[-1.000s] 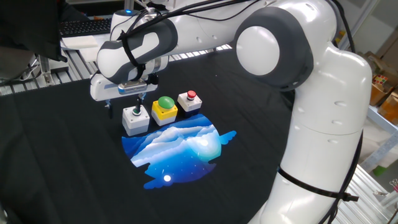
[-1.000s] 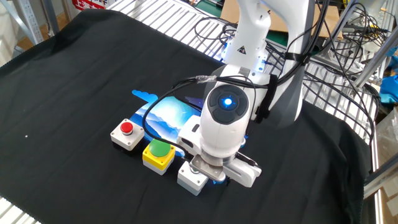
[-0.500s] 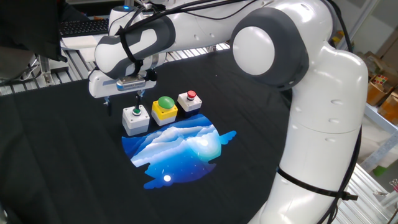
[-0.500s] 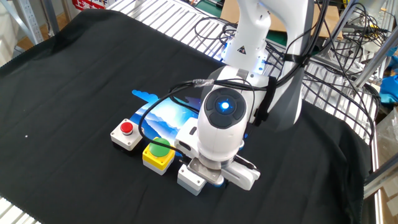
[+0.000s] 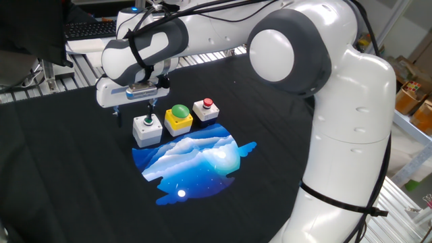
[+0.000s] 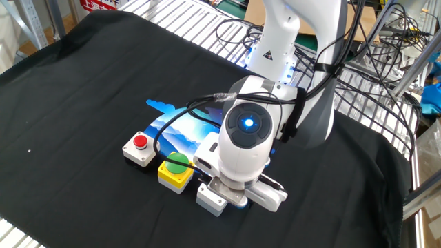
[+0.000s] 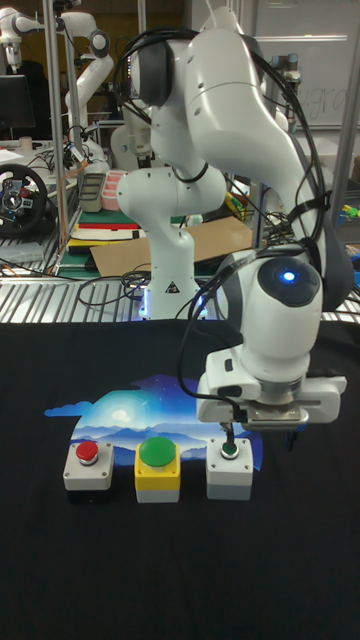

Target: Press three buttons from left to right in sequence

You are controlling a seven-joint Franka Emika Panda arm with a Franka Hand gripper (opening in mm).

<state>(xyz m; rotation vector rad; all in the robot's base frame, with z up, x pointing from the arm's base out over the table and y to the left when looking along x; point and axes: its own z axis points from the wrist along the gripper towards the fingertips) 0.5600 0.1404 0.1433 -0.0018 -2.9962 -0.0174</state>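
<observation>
The white robot arm point(image 5: 337, 121) bends over a table draped in black cloth point(image 5: 61, 175), its wrist reaching down to the row of button boxes. On the cloth lies a blue and white mountain-scene patch point(image 5: 192, 162), and along one edge of it the three boxes stand in a close line. The yellow box with the big green dome point(image 5: 179, 117) is in the middle, the grey-white box with the small green button point(image 5: 147, 129) just beside it at one end, and the smaller white box with the red button point(image 5: 206, 109) at the other end. The claw point(image 7: 229, 433) hangs directly over the grey-white box, a dark fingertip pointing at the small green button; in the tall fixed view the tip sits just above it, though whether it touches I cannot tell. The claw stands wide open, with both fingertips showing spread apart.
</observation>
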